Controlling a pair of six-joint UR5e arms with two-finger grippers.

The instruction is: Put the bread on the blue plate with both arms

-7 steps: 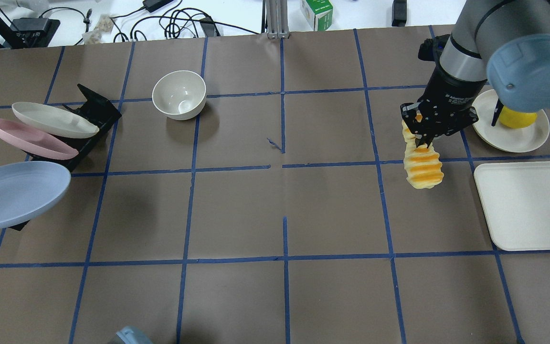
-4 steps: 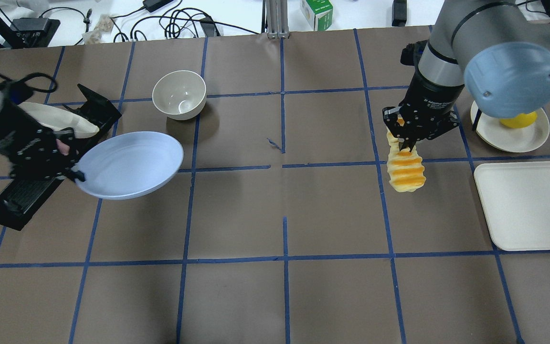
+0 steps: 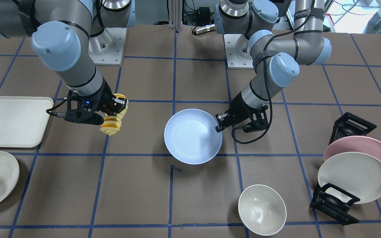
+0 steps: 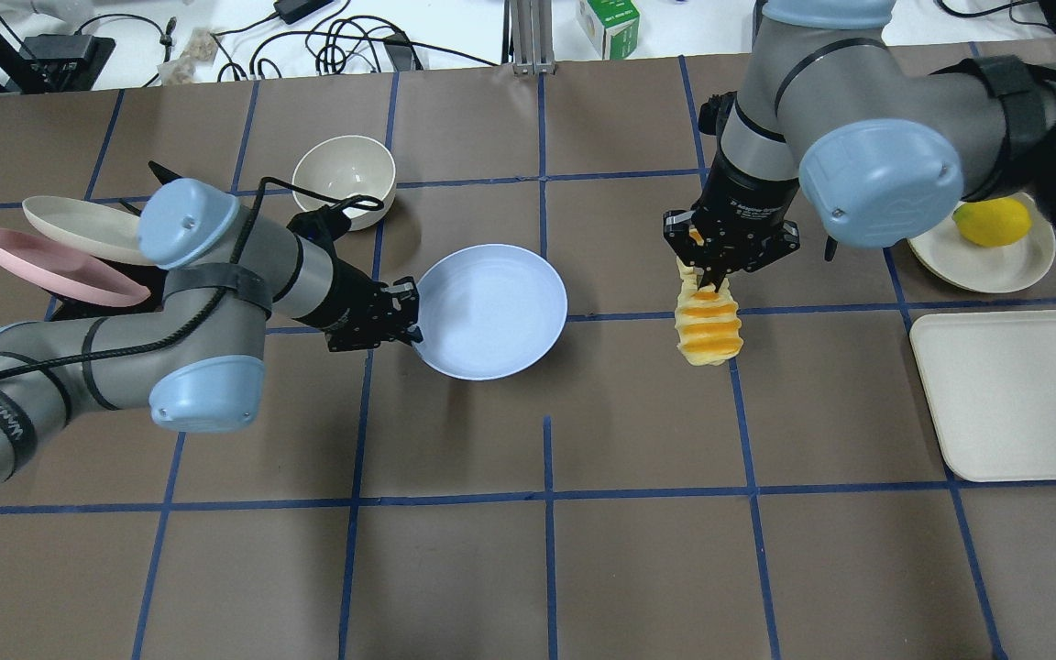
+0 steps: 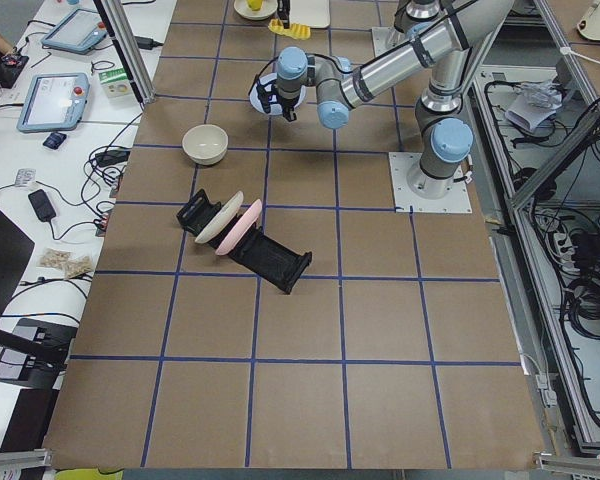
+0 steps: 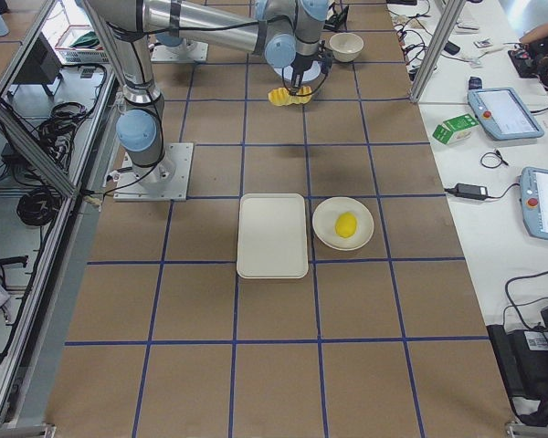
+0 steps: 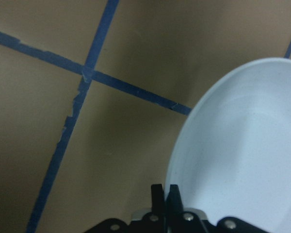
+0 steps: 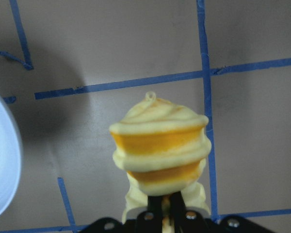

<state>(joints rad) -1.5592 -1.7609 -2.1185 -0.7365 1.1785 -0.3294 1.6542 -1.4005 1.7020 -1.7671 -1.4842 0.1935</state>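
Observation:
The pale blue plate hangs just above the table's middle, held level by its rim. My left gripper is shut on the plate's near-left rim; the left wrist view shows the closed fingers pinching the plate. The bread, a ridged yellow-orange loaf, hangs from my right gripper, which is shut around its middle. It is to the right of the plate, apart from it. In the front-facing view the bread and plate are a grid square apart. The right wrist view shows the bread's ridged side.
A white bowl stands behind the left arm. A black rack holds a pink plate and a cream plate at the far left. A cream tray and a small plate with a yellow fruit are at the right.
My left arm has carried the blue plate from the far left to the table's middle. My right arm has moved left with the bread hanging in it.

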